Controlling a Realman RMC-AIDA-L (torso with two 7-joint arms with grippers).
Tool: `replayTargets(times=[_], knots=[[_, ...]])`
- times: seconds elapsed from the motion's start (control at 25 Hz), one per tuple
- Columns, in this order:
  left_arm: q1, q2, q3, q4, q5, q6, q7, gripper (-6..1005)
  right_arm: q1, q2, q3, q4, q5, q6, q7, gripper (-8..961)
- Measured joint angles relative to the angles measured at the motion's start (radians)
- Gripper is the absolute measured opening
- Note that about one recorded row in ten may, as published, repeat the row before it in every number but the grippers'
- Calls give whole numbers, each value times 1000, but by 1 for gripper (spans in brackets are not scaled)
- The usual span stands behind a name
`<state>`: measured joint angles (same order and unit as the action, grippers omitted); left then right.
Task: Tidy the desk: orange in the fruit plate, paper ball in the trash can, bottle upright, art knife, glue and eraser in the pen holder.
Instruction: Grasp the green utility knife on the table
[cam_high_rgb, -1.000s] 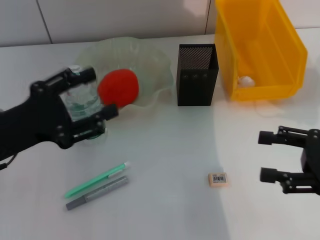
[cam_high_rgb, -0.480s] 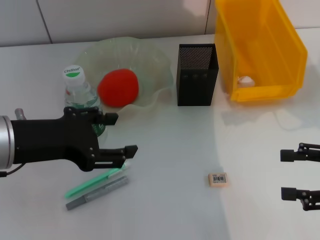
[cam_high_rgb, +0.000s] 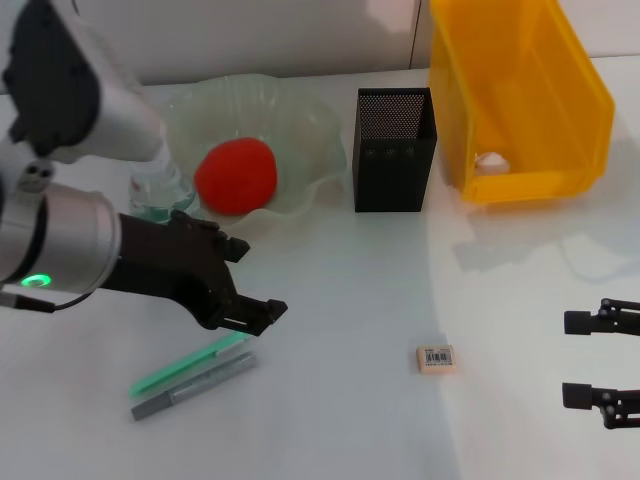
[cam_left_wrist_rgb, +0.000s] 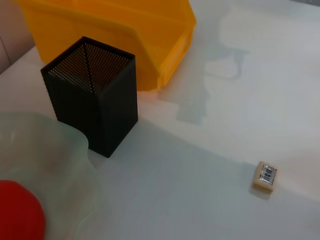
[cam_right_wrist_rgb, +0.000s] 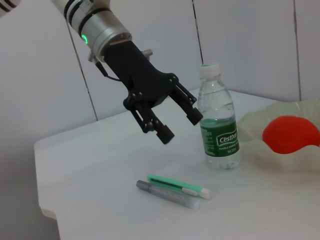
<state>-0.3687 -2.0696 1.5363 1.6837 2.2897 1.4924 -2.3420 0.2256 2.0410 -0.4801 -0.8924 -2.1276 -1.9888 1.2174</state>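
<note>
My left gripper (cam_high_rgb: 252, 280) hangs open and empty above the desk (cam_high_rgb: 340, 300), just behind the green art knife (cam_high_rgb: 190, 362) and the grey glue stick (cam_high_rgb: 195, 385), which lie side by side. The bottle (cam_right_wrist_rgb: 218, 125) stands upright beside the fruit plate (cam_high_rgb: 310, 130); in the head view my left arm hides most of the bottle (cam_high_rgb: 160, 190). The orange (cam_high_rgb: 237, 175) lies in the plate. The eraser (cam_high_rgb: 436, 358) lies flat on the desk in front of the pen holder (cam_high_rgb: 395, 150). A paper ball (cam_high_rgb: 490, 162) sits in the trash can (cam_high_rgb: 520, 100). My right gripper (cam_high_rgb: 578, 358) stands open at the right edge.
The pen holder stands between the fruit plate and the trash can at the back of the desk. A wall closes off the far side. Bare tabletop lies between the pens and the eraser.
My left gripper has drawn away from the bottle, which still stands upright, and has moved forward toward the pens. My right gripper has drawn back to the right edge.
</note>
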Motion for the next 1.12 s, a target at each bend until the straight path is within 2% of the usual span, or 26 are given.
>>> replayTargets(times=[0.04,0.08,0.32,0.4,0.84,1.12], knots=[[0,0,0,0,0,0,0,788,0,0,0,0,0,0,0,800],[-44,0,30,-19,31,6,-32,788,0,0,0,5,0,2,0,800],[-111,-2,62,-68,92,23,-89,787,0,0,-3,28,-1,17,-1,800],[-159,-5,87,-128,148,28,-129,787,1,0,-7,34,-2,24,-1,800],[-223,-9,120,-210,194,32,-149,766,10,-1,-1,34,-16,27,-1,800],[-265,-10,168,-293,234,9,-151,685,13,-1,-7,37,-16,33,-1,800]])
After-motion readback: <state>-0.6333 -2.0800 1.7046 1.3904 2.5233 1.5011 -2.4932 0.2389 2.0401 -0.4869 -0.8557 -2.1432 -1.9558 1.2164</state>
